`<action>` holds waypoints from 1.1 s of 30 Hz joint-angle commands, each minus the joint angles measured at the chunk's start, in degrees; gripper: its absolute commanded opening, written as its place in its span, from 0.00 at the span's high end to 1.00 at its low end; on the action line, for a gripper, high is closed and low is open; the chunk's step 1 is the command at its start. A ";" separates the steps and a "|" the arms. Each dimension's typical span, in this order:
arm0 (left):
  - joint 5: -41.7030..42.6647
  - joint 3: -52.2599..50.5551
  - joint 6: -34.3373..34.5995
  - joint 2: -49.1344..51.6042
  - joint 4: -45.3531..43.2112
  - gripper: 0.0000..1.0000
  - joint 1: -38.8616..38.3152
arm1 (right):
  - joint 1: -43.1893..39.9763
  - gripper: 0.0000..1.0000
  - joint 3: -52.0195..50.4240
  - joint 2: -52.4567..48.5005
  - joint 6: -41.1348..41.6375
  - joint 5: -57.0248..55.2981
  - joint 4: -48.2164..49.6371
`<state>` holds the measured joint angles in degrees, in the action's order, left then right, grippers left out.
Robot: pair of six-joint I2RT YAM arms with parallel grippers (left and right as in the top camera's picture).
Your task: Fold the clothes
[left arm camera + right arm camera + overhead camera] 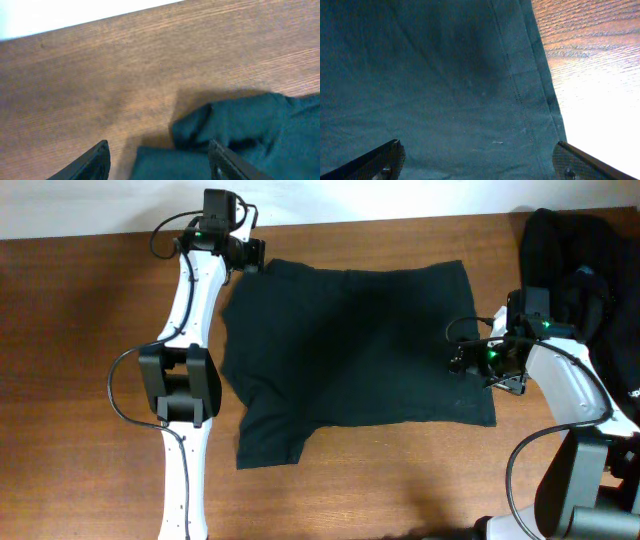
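Left tool (159, 150) spread astride shirt (350, 350) corner, right tool (477, 147) spread wide over hem: sink low, pinch edges squarely.

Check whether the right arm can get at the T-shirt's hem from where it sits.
Probably yes: the right claw hangs open right over the hem of the flat T-shirt, with nothing lying between them.
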<state>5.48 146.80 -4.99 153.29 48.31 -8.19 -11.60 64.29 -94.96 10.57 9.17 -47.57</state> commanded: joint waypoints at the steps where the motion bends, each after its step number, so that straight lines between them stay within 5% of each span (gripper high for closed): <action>1: -0.09 0.66 -2.45 3.39 -1.09 0.41 0.04 | -0.39 0.01 0.76 1.31 0.48 0.52 0.02; 4: 4.72 0.66 -2.45 4.07 -1.64 0.53 0.04 | -0.39 0.01 0.76 1.31 0.46 0.52 0.02; 27: 5.88 0.63 -2.43 6.62 -2.21 0.52 0.02 | -0.39 0.01 0.76 1.31 0.46 0.52 0.02; 29: 5.86 0.63 -2.43 6.73 -2.23 0.52 0.04 | -0.39 0.01 0.76 1.31 0.46 0.52 0.02; 33: 5.66 0.63 -2.43 6.78 -2.25 0.35 0.07 | -0.39 0.01 0.76 1.31 0.46 0.52 0.02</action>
<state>10.70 146.80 -6.83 158.71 45.91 -8.23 -11.60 64.29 -94.96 10.57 9.17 -47.57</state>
